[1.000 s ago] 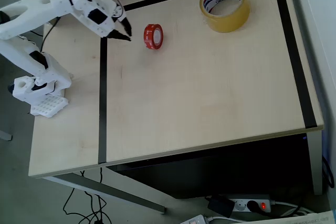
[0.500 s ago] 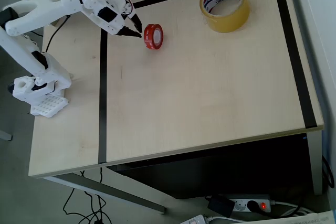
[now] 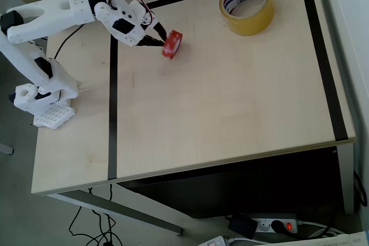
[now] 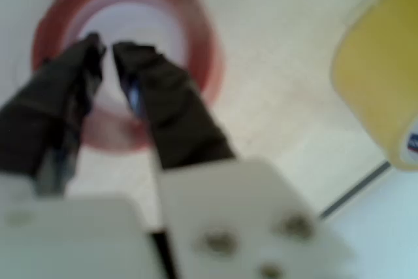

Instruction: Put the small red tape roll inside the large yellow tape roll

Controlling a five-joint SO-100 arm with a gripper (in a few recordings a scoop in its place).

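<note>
The small red tape roll [image 3: 172, 44] now has the tool [image 3: 162, 36] at its left rim, where half a second ago a gap remained. The large yellow tape roll [image 3: 247, 6] sits well right of it on the counter [image 3: 230, 108], nothing between. In the wrist view, dark fingertips [image 4: 140, 63], nearly closed, sit within the roll's core; whether they grip is unclear.

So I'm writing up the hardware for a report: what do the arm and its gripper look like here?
The arm is white, blocky printed plastic with rows of small holes on its panels and base. Thin red and black cables loop over the wrist. The gripper has two dark, tapered, pointed fingers on a white mount with screw holes.
</note>
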